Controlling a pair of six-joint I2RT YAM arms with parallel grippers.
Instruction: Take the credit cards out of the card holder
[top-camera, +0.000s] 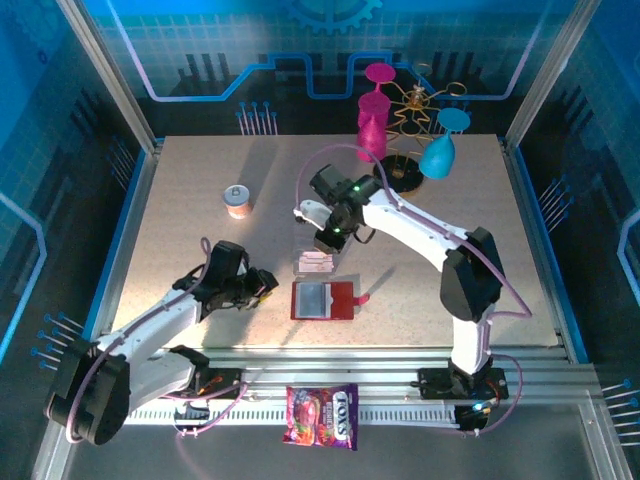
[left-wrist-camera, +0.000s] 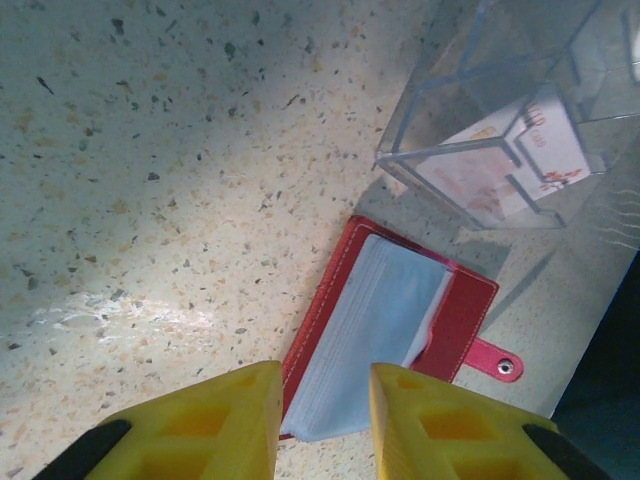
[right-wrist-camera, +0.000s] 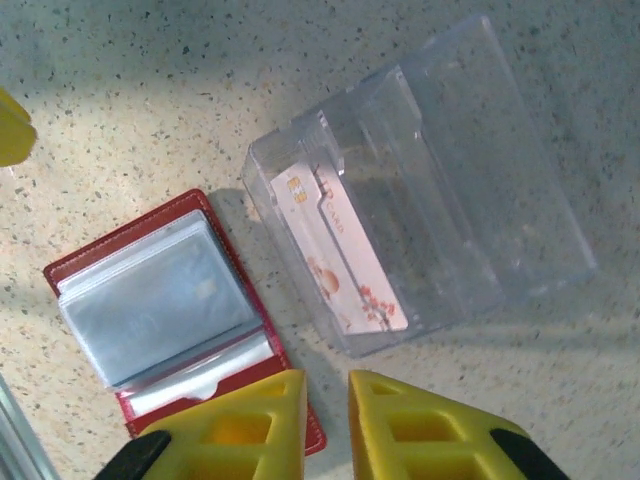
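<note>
The dark red card holder (top-camera: 323, 300) lies open and flat on the table, greyish clear pockets up (left-wrist-camera: 385, 320) (right-wrist-camera: 150, 300), its tab pointing right. Just behind it stands a transparent tray (top-camera: 317, 262) (right-wrist-camera: 480, 200) with a pinkish-white credit card (right-wrist-camera: 340, 255) (left-wrist-camera: 500, 160) leaning inside. My left gripper (top-camera: 268, 284) (left-wrist-camera: 326, 400) hovers low at the holder's left edge, its yellow fingers apart with nothing between them. My right gripper (top-camera: 325, 240) (right-wrist-camera: 328, 420) hangs over the tray, jaws a narrow gap apart and empty.
A small can (top-camera: 237, 201) stands at the back left. A wire rack (top-camera: 410, 130) with a pink and a cyan goblet is at the back. A candy bag (top-camera: 321, 415) lies on the rail below the table's front edge.
</note>
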